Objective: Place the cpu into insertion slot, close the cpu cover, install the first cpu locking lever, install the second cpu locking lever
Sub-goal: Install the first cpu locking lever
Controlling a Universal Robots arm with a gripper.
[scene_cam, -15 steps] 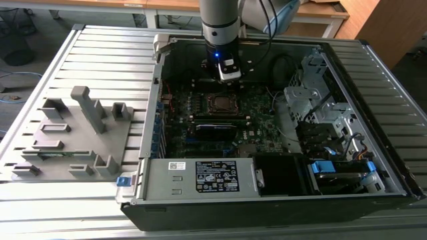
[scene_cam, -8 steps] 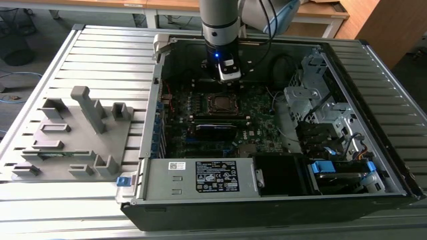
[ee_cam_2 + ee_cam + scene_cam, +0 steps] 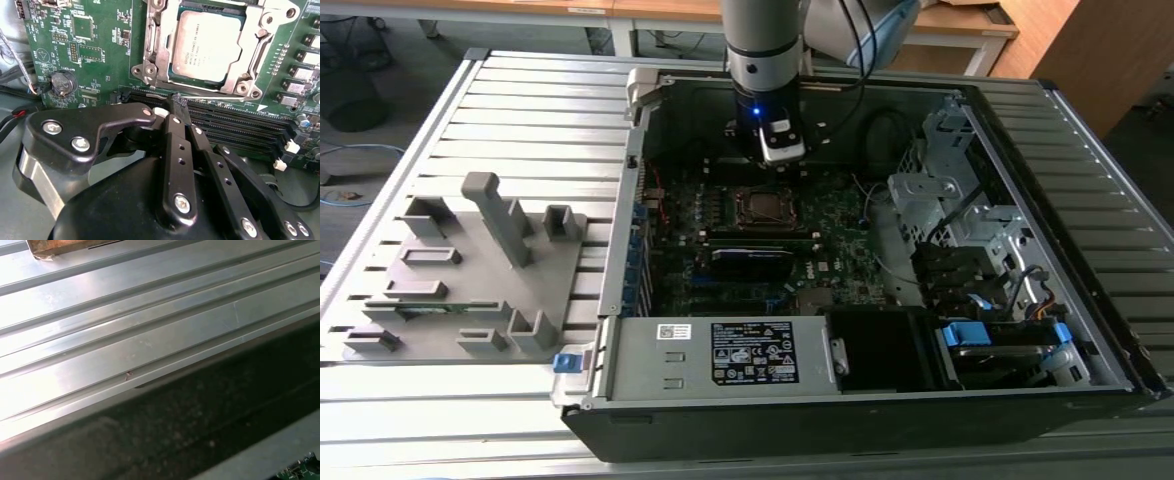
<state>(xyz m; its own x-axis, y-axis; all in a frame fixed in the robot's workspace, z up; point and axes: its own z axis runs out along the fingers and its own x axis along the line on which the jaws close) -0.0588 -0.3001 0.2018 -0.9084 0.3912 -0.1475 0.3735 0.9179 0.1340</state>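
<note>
Open computer case (image 3: 720, 425), walls all round, free room straight above the green board (image 3: 100, 60). Insertion slot (image 3: 765, 205) sits mid-board. The cpu cover (image 3: 152, 45) looks folded down on it, cpu (image 3: 207, 47) seated and showing through the cut-out. Gripper (image 3: 177, 104) is closed on nothing, tips over the black memory slots (image 3: 240, 125). In the exterior view it hangs just on the far side of the slot. Can't tell whether the levers are latched.
</note>
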